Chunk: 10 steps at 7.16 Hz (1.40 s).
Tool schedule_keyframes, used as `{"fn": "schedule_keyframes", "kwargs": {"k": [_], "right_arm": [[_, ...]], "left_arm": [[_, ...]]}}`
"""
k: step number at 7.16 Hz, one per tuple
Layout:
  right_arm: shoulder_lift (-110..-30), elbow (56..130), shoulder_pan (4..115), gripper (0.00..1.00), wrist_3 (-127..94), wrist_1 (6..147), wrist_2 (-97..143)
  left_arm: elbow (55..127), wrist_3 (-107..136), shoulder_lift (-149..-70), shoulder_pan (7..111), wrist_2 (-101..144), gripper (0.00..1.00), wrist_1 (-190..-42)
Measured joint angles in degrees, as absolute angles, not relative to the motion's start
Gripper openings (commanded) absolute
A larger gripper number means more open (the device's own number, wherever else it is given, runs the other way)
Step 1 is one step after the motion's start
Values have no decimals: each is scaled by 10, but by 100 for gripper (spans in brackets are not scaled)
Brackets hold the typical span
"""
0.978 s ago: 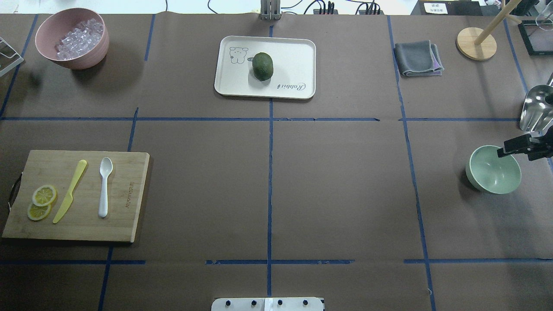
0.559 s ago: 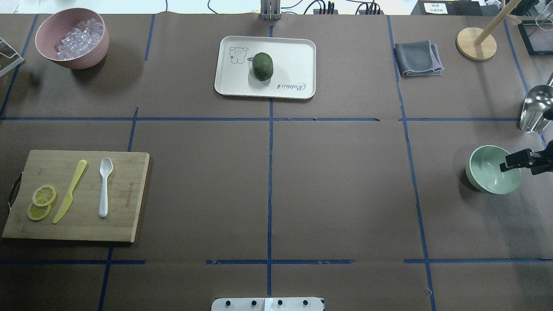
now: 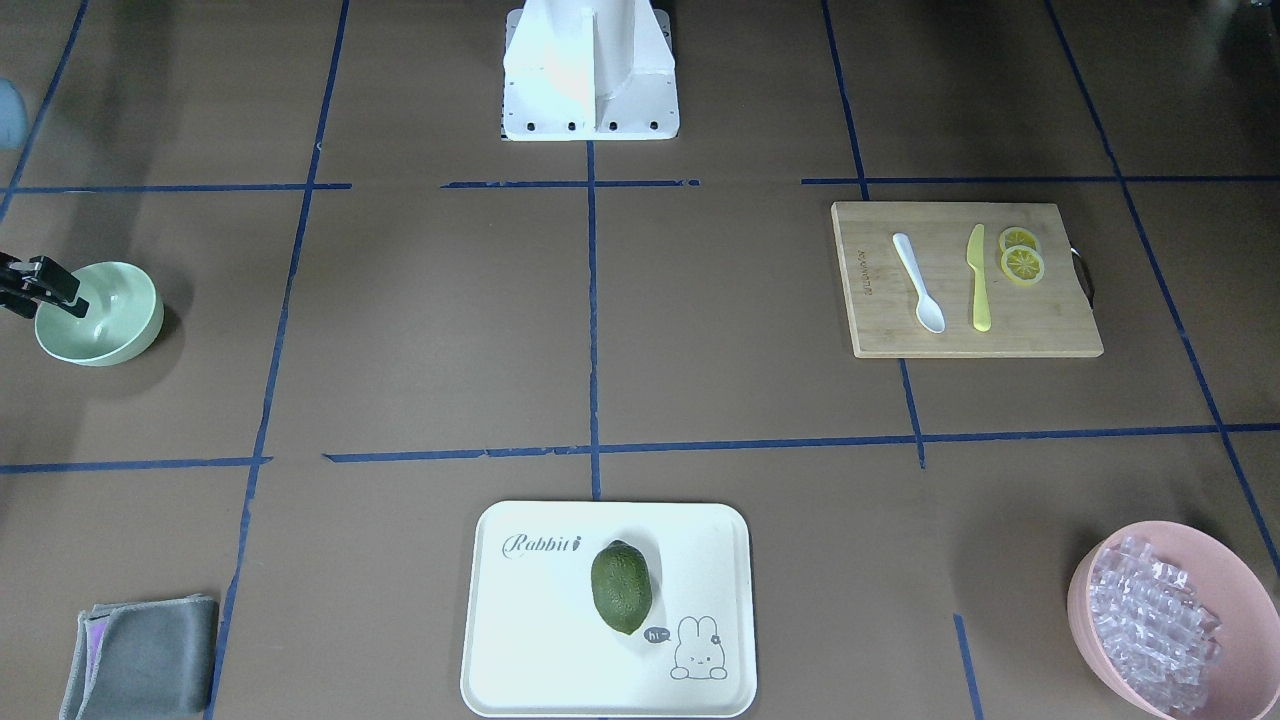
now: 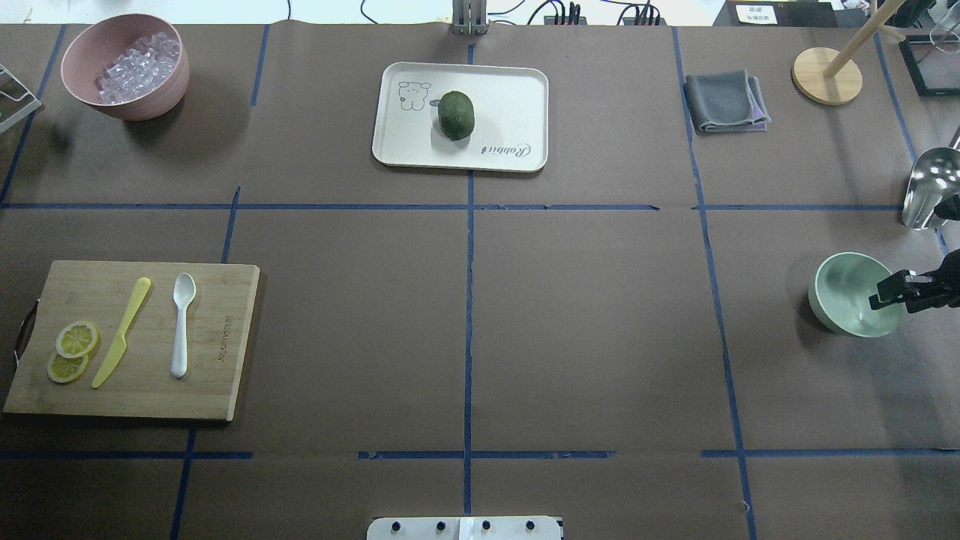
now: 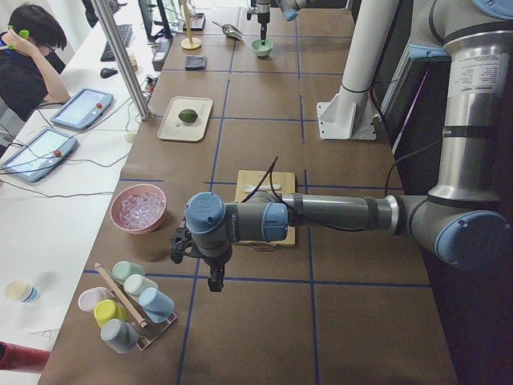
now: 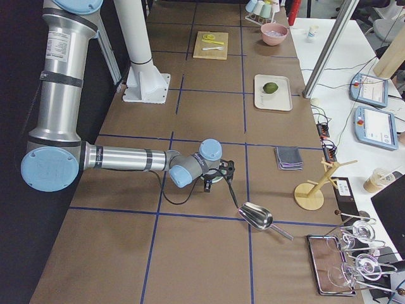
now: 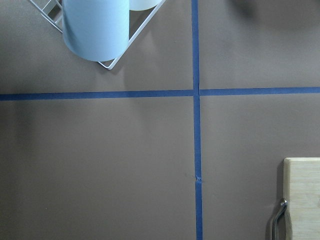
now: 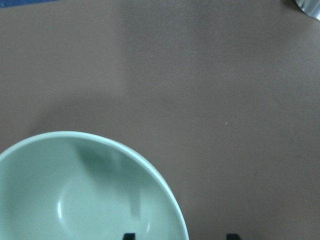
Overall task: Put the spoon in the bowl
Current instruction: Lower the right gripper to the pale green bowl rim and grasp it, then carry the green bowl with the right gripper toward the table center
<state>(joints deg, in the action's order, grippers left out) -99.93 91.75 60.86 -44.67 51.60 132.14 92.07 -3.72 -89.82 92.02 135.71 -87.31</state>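
The spoon [image 4: 181, 324] is located on the wooden cutting board [image 4: 150, 397] at the robot's left side of the table. It is laid flat, scoop toward the far edge, just beside the yellow knife [image 4: 120, 334] and not touching it. Two lemon slices [image 4: 73, 352] are placed on the other side of the knife. The spoon is not held by either gripper.

The bowl [image 4: 844, 285] is positioned upright at the robot's right side, well apart from the cutting board. Nothing is seen inside it.

The right gripper [image 4: 879, 294] is held over the bowl's outer rim. In the right wrist view, the two fingertips [image 8: 129, 236] are seen spread apart, one over the bowl's inside and the other over the table outside the rim. Nothing is gripped between them. Contact with the rim cannot be determined.

The left gripper [image 5: 215, 277] is seen only in the exterior left view, above the table between the cutting board, the pink bowl [image 5: 119, 218] and a rack of cups [image 5: 128, 309]. Its fingers are spread apart. A corner of the cutting board and one pale blue cup are shown in the left wrist view.

A white tray [image 4: 510, 97] with a green fruit [image 4: 456, 115] is set at the far centre. A grey cloth [image 4: 724, 101] and a metal scoop [image 4: 930, 187] are located beyond the bowl.
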Motion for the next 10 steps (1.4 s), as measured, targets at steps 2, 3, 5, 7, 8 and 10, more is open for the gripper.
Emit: {"fn": "schedule_keyframes", "kwargs": {"k": [2, 3, 5, 7, 8, 10], "right_arm": [[-1000, 918, 609, 0, -447, 498, 1325], [-1001, 922, 615, 0, -448, 494, 1339], [-996, 965, 641, 0, -460, 494, 1387], [-946, 1023, 640, 0, -569, 500, 1401], [-897, 1032, 616, 0, -649, 506, 1400], [-802, 1039, 557, 0, -742, 561, 1374]], "left_arm": [[922, -38, -898, 920, 1357, 100, -873], [922, -38, -898, 920, 1357, 100, -873], [922, -38, -898, 920, 1357, 100, -873], [922, -38, -897, 921, 1357, 100, -873], [922, -38, -897, 921, 1357, 100, -873], [922, -37, -897, 921, 1357, 100, -873]]}}
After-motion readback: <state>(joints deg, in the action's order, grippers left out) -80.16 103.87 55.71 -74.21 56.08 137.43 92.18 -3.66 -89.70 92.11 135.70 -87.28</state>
